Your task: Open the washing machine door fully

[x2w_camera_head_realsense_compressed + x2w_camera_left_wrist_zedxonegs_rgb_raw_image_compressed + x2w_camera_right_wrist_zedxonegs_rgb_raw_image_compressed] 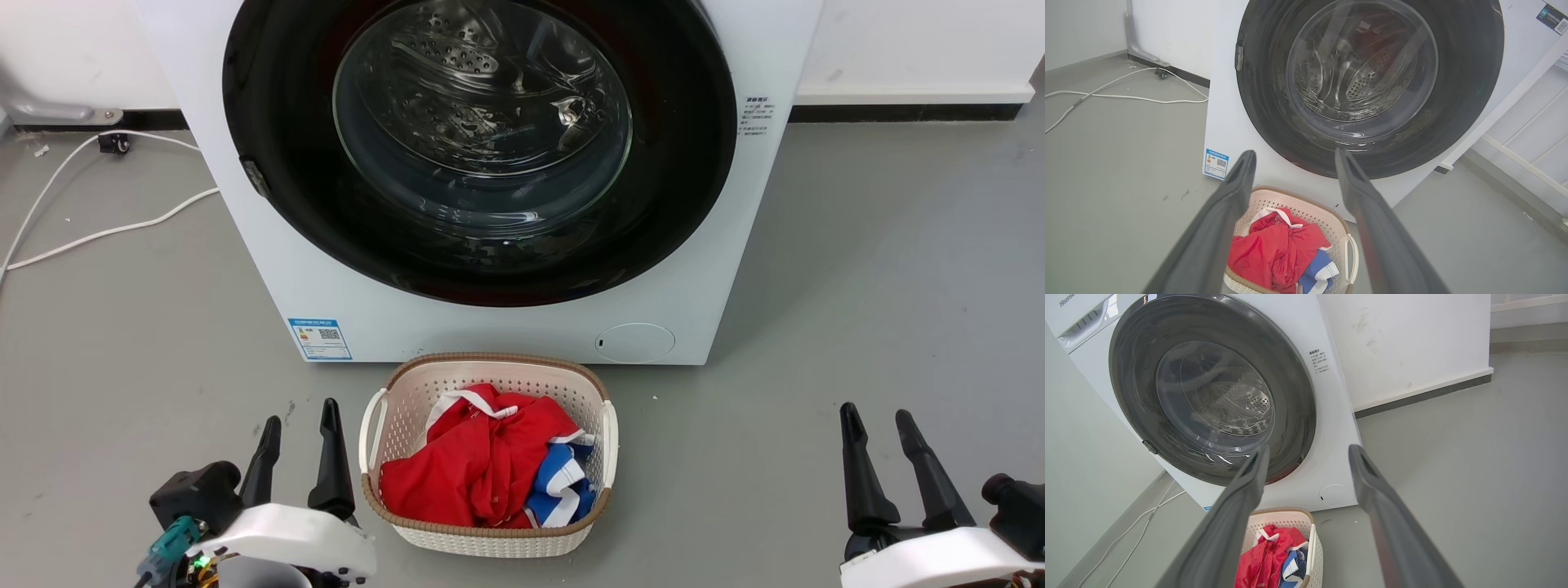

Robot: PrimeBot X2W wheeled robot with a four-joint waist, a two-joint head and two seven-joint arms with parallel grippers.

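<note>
The washing machine door (480, 139) sits shut, flush against the front of the white washing machine (718, 269), with the steel drum visible through its glass bowl. Both my pincers hang low and well short of it. The left pincer (300, 412) has its fingers apart and holds nothing, and the right pincer (878, 412) is likewise spread and empty. A laundry basket (498, 359) of red and blue clothes stands on the floor just in front of the machine, below the door and between my two arms.

I judge the task is at its very beginning, with the reach toward the door not yet made. A small grey fitting (255, 178) shows on the door's left rim. From here I cannot tell whether it is the hinge or a catch, and that decides which side I pull. The next move calls for lifting one pincer over the basket to the free edge, hooking a finger behind the black rim, and drawing the door out in a wide arc.
</note>
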